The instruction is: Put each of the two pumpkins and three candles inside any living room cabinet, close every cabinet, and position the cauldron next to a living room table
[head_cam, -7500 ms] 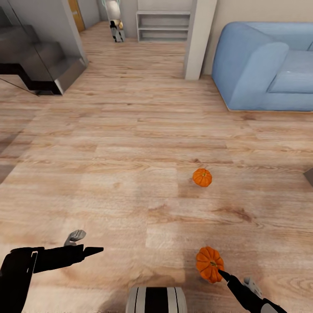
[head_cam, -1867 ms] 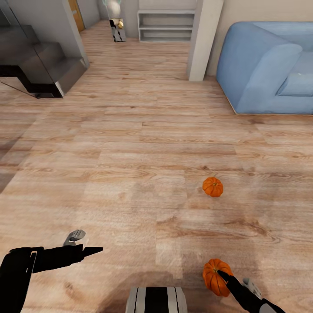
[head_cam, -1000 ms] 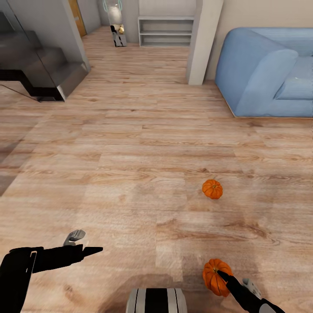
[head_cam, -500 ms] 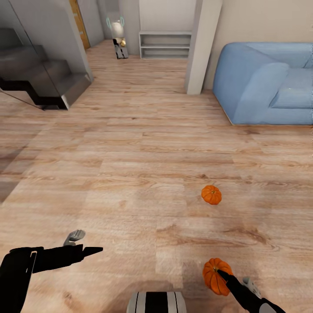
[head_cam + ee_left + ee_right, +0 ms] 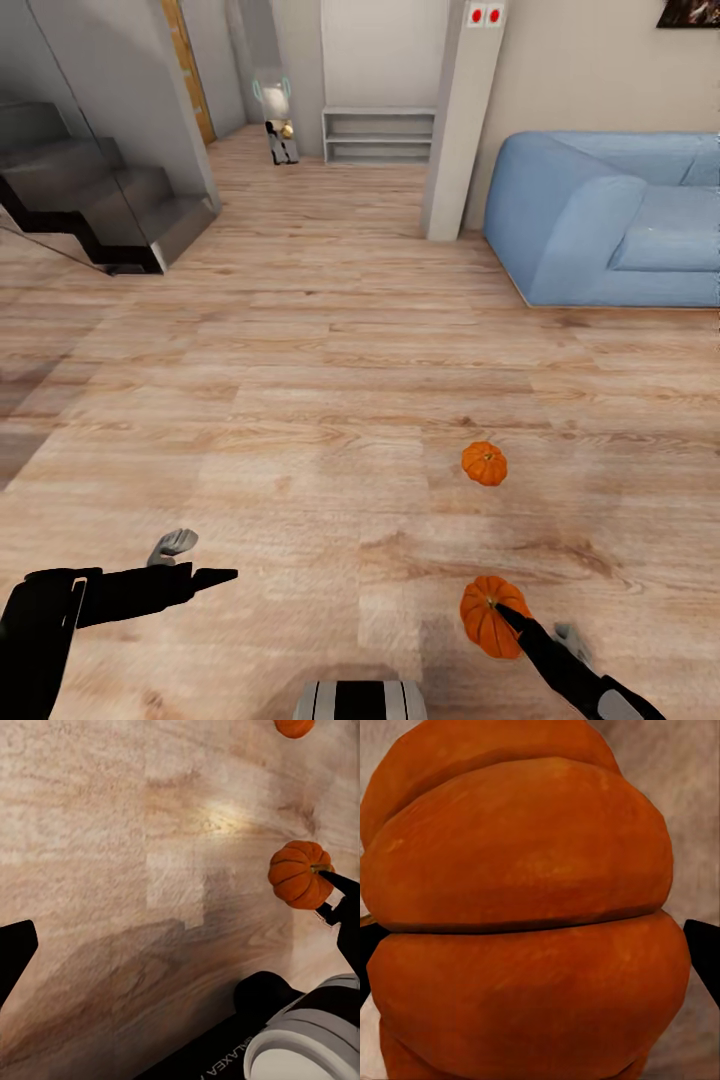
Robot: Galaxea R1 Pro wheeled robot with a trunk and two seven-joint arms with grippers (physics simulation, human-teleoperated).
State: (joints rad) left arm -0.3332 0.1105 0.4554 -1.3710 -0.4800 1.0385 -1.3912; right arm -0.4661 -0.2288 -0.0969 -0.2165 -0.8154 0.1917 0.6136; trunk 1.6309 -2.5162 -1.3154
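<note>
My right gripper (image 5: 500, 612) is shut on an orange ribbed pumpkin (image 5: 485, 618), held just above the wooden floor at the lower right. Up close in the right wrist view, the held pumpkin (image 5: 525, 922) sits between two black fingers at the frame's edges. The left wrist view also catches it (image 5: 296, 874). A second pumpkin (image 5: 484, 464) lies on the floor a short way ahead of the held one, and its edge shows as the far pumpkin (image 5: 294, 726). My left gripper (image 5: 200, 562) hangs open and empty at the lower left. Cabinet, cauldron, table and candles are out of view.
A blue sofa (image 5: 610, 230) stands at the right, with a pale pillar (image 5: 455, 120) beside it. Dark stairs (image 5: 90, 200) rise at the left. A low grey shelf (image 5: 378, 135) and a small white figure (image 5: 275, 120) stand at the far end. Wooden floor stretches between.
The head view has tilted up, so more of the far wall shows and the floor pumpkin sits lower in the picture. The left arm keeps its pose, the right has moved a little, still holding its pumpkin.
</note>
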